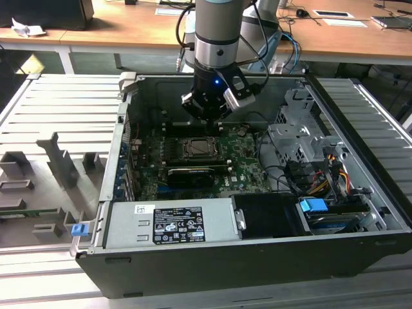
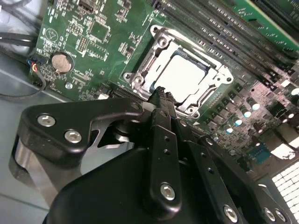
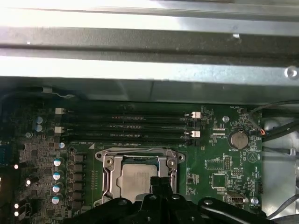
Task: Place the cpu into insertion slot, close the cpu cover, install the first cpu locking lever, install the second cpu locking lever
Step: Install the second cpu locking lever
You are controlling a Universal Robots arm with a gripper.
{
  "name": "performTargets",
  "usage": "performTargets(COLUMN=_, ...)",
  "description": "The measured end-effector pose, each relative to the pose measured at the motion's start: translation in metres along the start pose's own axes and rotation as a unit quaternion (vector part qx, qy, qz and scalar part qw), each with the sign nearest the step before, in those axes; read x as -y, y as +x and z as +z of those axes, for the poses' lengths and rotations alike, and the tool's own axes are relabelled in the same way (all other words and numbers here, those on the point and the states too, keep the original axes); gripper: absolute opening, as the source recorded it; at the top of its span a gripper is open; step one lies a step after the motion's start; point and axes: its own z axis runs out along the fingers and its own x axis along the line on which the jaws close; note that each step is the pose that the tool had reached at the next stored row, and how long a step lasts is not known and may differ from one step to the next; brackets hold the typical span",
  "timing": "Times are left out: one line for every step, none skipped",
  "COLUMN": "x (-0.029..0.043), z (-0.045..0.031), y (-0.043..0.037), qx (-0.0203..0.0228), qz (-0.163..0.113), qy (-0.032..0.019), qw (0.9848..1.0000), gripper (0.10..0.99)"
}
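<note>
Exterior view: the arm (image 1: pixel 217 29) reaches down into the open case (image 1: pixel 212 261). The gripper (image 1: pixel 207 114) hangs above the board (image 1: pixel 241 164), just behind the slot (image 1: pixel 201 149). A black card (image 1: pixel 190 175) lies in front of the slot.

Second wrist view: the cpu (image 2: pixel 183 74) sits flat in the slot, and the cover (image 2: pixel 154 53) lies closed around it, its window framing the chip's top. The fingers (image 2: pixel 161 100) are pressed together with nothing between them; their tips are at the cover's near edge. A coin cell (image 2: pixel 60 63) sits on the board well to one side.

First wrist view: the cpu (image 3: pixel 136 179) shows inside the cover (image 3: pixel 108 175), with the closed fingertips (image 3: pixel 161 184) overlapping its edge. Contact cannot be judged. Four memory slots (image 3: pixel 126 126) run beside the socket, next to the case wall (image 3: pixel 149 70).
</note>
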Motion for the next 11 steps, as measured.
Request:
performTargets(x=0.0029, z=-0.0002, y=0.0001, qx=0.0000, qz=0.000, qy=-0.0021, qw=1.0000, gripper=0.106)
performTargets(x=0.0040, z=-0.0002, y=0.0001, qx=0.0000, qz=0.000, qy=-0.0031, qw=1.0000, gripper=0.106)
performTargets(x=0.0045, z=-0.0003, y=0.0001, qx=0.0001, qz=0.000, qy=-0.0032, qw=1.0000, gripper=0.106)
performTargets(x=0.0052, z=-0.0003, y=0.0002, qx=0.0001, qz=0.000, qy=-0.0034, qw=1.0000, gripper=0.106)
performTargets(x=0.0064, z=-0.0004, y=0.0002, qx=0.0001, qz=0.000, qy=-0.0037, qw=1.0000, gripper=0.106)
performTargets(x=0.0071, z=-0.0004, y=0.0002, qx=0.0001, qz=0.000, qy=-0.0039, qw=1.0000, gripper=0.106)
performTargets(x=0.0081, z=-0.0005, y=0.0002, qx=0.0001, qz=0.000, qy=-0.0041, qw=1.0000, gripper=0.106)
performTargets(x=0.0088, z=-0.0005, y=0.0003, qx=0.0001, qz=0.000, qy=-0.0043, qw=1.0000, gripper=0.106)
performTargets(x=0.0099, z=-0.0006, y=0.0003, qx=0.0001, qz=0.000, qy=-0.0046, qw=1.0000, gripper=0.106)
performTargets(x=0.0108, z=-0.0006, y=0.0003, qx=0.0001, qz=0.000, qy=-0.0048, qw=1.0000, gripper=0.106)
performTargets(x=0.0123, z=-0.0007, y=0.0004, qx=0.0001, qz=0.000, qy=-0.0051, qw=1.0000, gripper=0.106)
